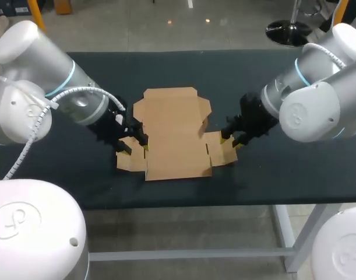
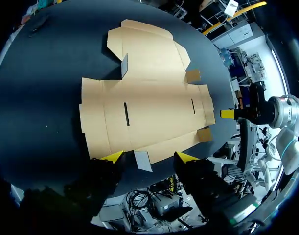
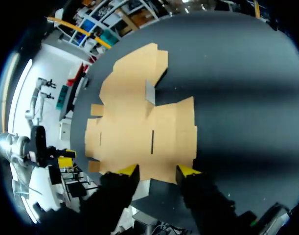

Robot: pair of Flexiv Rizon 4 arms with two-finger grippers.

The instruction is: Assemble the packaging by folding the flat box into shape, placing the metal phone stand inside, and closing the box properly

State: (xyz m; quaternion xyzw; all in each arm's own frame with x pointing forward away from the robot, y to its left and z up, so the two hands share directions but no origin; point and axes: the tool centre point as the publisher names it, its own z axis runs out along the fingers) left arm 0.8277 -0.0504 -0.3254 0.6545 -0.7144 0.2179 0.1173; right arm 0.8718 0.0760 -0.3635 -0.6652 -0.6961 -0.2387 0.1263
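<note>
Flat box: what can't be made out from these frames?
- No view shows the metal phone stand, so its place is unknown.
- Head view: the left gripper and right gripper are visible, but their dark bodies blend somewhat with the dark table. Contact with the flat box is unclear.
- Wrist views: whether the yellow tips sit on or under the box's edge cannot be told, and its underside is hidden.

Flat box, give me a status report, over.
Left gripper open at left edge of flat box. Right gripper open at its right edge. Box not yet folded. Phone stand not in view.
</note>
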